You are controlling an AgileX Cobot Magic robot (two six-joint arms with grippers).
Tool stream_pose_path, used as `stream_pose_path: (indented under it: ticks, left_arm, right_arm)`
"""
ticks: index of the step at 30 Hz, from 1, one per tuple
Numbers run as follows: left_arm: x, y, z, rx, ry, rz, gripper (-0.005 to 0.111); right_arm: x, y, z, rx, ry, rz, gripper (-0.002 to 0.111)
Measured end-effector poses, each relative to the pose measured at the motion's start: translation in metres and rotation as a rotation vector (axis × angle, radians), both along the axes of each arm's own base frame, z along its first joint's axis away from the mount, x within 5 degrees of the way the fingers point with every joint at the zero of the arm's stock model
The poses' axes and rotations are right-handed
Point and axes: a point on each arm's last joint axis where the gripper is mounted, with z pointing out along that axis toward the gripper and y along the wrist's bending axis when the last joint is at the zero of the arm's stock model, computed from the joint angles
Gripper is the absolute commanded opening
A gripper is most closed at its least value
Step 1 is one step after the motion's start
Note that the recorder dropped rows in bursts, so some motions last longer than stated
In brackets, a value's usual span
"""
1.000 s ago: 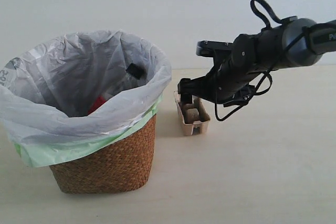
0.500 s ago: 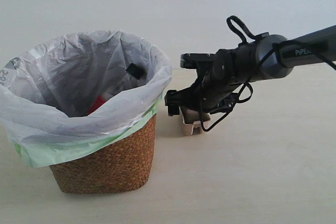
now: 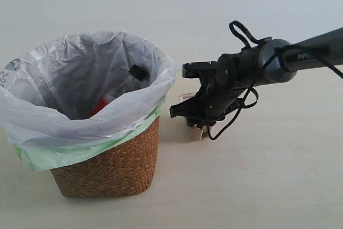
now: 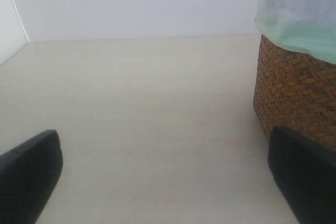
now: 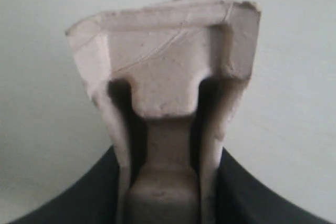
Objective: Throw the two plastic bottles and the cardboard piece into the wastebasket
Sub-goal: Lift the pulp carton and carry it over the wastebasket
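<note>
The tan cardboard piece point(image 3: 196, 132) sits on the table just right of the wastebasket point(image 3: 112, 164), mostly hidden behind my right gripper point(image 3: 187, 115). In the right wrist view both dark fingers point(image 5: 247, 200) press the side walls of the cardboard piece point(image 5: 168, 72), so the right gripper point(image 5: 165, 182) is shut on it. Inside the white bag lies a clear bottle with a black cap point(image 3: 138, 72) and a red label point(image 3: 99, 105). My left gripper point(image 4: 165, 177) stands open over bare table beside the wastebasket point(image 4: 294, 87), with nothing between its fingers.
The pale wooden table point(image 3: 257, 186) stretches in front of and to the right of the basket. A white wall point(image 3: 177, 4) rises behind it. The bag's crinkled rim point(image 3: 161, 87) overhangs the wicker near my right gripper.
My right arm moved left and down over the cardboard piece, and its jaws closed onto the piece's walls. The basket and the bottle in it stayed put.
</note>
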Motion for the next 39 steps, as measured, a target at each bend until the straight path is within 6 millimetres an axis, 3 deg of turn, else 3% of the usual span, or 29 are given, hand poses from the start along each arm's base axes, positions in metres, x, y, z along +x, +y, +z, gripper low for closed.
stream_pose_path:
  ticks: [5, 10, 16, 19, 22, 26, 28, 33, 35, 39]
  left_arm:
    - [0.0, 0.0, 0.0, 0.0, 0.0, 0.0, 0.108]
    - [0.0, 0.0, 0.0, 0.0, 0.0, 0.0, 0.108]
    - [0.0, 0.0, 0.0, 0.0, 0.0, 0.0, 0.108]
    - [0.0, 0.0, 0.0, 0.0, 0.0, 0.0, 0.108]
    - [0.0, 0.0, 0.0, 0.0, 0.0, 0.0, 0.108]
    - [0.0, 0.0, 0.0, 0.0, 0.0, 0.0, 0.108]
    - [0.0, 0.0, 0.0, 0.0, 0.0, 0.0, 0.108]
    - [0.0, 0.0, 0.0, 0.0, 0.0, 0.0, 0.108]
    - [0.0, 0.0, 0.0, 0.0, 0.0, 0.0, 0.108]
    - [0.0, 0.0, 0.0, 0.0, 0.0, 0.0, 0.108]
  right_arm:
    - [0.0, -0.016, 0.036, -0.018, 0.016, 0.0, 0.0]
    - [-0.015, -0.043, 0.146, 0.045, -0.163, -0.027, 0.0]
    - [-0.036, -0.059, 0.214, 0.028, -0.375, -0.027, 0.0]
    - [-0.038, -0.071, 0.226, -0.046, -0.401, -0.111, 0.0]
    - [-0.041, -0.082, 0.222, -0.106, -0.324, -0.206, 0.0]
    - [-0.047, -0.073, 0.222, -0.008, -0.243, -0.179, 0.0]
    - [-0.05, -0.062, 0.228, 0.104, -0.207, -0.122, 0.0]
    - [-0.081, -0.002, 0.274, 0.645, -0.111, 0.213, 0.0]
    - [-0.095, 0.016, 0.282, 0.736, -0.101, 0.315, 0.0]
    - [-0.098, 0.021, 0.283, 0.699, -0.168, 0.382, 0.0]
